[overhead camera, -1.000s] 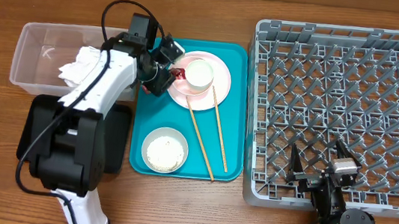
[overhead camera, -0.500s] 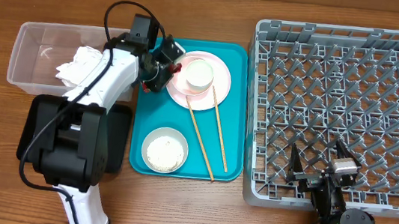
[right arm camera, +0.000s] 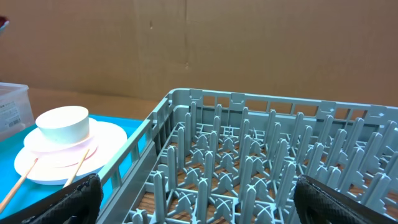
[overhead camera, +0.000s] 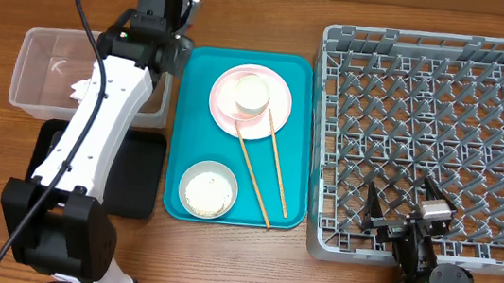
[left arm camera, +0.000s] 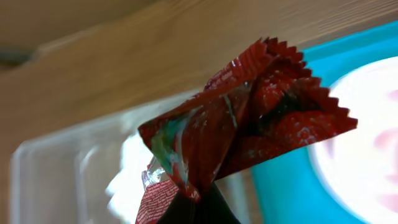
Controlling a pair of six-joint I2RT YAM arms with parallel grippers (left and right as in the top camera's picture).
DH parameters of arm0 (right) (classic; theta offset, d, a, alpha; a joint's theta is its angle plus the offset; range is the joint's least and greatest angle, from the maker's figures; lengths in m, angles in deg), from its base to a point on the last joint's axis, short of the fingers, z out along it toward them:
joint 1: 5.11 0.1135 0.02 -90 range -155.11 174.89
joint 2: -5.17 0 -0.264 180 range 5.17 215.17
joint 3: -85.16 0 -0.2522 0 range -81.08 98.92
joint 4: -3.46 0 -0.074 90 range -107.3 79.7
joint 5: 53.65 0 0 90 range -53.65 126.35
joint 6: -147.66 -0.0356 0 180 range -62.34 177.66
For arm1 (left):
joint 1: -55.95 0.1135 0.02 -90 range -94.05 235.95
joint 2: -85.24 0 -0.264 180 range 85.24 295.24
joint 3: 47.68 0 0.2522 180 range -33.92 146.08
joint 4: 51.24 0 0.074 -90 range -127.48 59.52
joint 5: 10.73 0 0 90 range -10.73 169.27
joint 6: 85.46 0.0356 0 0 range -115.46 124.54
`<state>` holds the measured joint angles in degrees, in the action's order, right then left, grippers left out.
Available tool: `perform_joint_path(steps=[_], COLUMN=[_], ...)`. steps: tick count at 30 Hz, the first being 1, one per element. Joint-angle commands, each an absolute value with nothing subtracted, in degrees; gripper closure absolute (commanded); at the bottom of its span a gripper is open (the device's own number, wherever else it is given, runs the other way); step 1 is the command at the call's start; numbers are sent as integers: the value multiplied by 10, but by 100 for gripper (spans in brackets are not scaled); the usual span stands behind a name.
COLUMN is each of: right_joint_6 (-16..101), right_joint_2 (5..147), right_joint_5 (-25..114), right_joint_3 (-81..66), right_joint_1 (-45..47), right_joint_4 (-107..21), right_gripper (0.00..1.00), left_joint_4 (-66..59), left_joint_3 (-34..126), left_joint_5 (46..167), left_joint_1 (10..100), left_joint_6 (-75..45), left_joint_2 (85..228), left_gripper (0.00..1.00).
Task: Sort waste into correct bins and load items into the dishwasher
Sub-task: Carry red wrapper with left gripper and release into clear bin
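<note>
Left arm reaches across the far left of the wooden worktop [overhead camera: 248, 255], with its wrist above the gap between the clear plastic rectangular tub [overhead camera: 45, 75] and the flat teal serving tray [overhead camera: 187, 125].

Left claw [left arm camera: 198, 210] is pinching the crumpled red wrapper [left arm camera: 249, 124] by its lower edge, and the wrapper is held up in the air. In the wrist view the blurred tub wall lies behind it to the left and the teal tray corner to the right. From overhead the arm hides the wrapper.

The crumpled white tissue [overhead camera: 82, 89] lies inside the clear tub, near its middle. The shallow black rectangular tray [overhead camera: 138, 181] sits just in front of the tub, partly under the arm.

On the teal tray:
- The pale pink plate [overhead camera: 280, 102] is at the far end, with the small white cup [overhead camera: 252, 93] standing on it.
- Two thin wooden chopsticks [overhead camera: 253, 175] lie slanted, their far tips resting on the plate.
- A pale round bowl [overhead camera: 208, 190] sits at the near left, with white rice grains [overhead camera: 206, 193] in it.

The large square grey plastic dish rack [overhead camera: 433, 143] stands to the right of the teal tray, just beside it.

Right claw [overhead camera: 402, 202] is spread wide and holds nothing. It is raised above the near edge of the rack, facing across the pegs.
</note>
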<state>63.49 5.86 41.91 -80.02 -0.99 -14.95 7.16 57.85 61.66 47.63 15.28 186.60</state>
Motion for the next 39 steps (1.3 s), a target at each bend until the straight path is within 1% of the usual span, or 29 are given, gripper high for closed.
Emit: perform_joint_path(steps=[1, 7, 10, 14, 17, 28, 36, 39], right_joint_6=[635, 635, 635, 635, 635, 635, 635, 635], right_joint_2=[53, 53, 53, 53, 53, 53, 53, 53], right_joint_5=[420, 420, 420, 420, 420, 420, 420, 420], right_joint_3=[-806, -806, -806, -806, -806, -806, -806, -806], right_joint_1=[-11, -11, -11, -11, -11, -11, -11, -11], right_joint_4=[-147, -147, -147, -147, -147, -147, -147, -147], right_gripper=[0, 0, 0, 0, 0, 0, 0, 0], left_joint_4=[84, 90, 90, 92, 92, 52, 47, 49], left_joint_3=[560, 527, 515, 512, 504, 432, 431, 431], left_joint_5=[489, 498, 560, 675, 725, 743, 750, 790], left_joint_1=[497, 540, 557, 569, 569, 569, 569, 569], left_joint_6=[90, 27, 21, 17, -15, -23, -17, -17], left_joint_2=[1880, 1906, 1910, 1910, 1910, 1927, 1928, 1928], left_gripper=[96, 96, 96, 96, 96, 96, 94, 92])
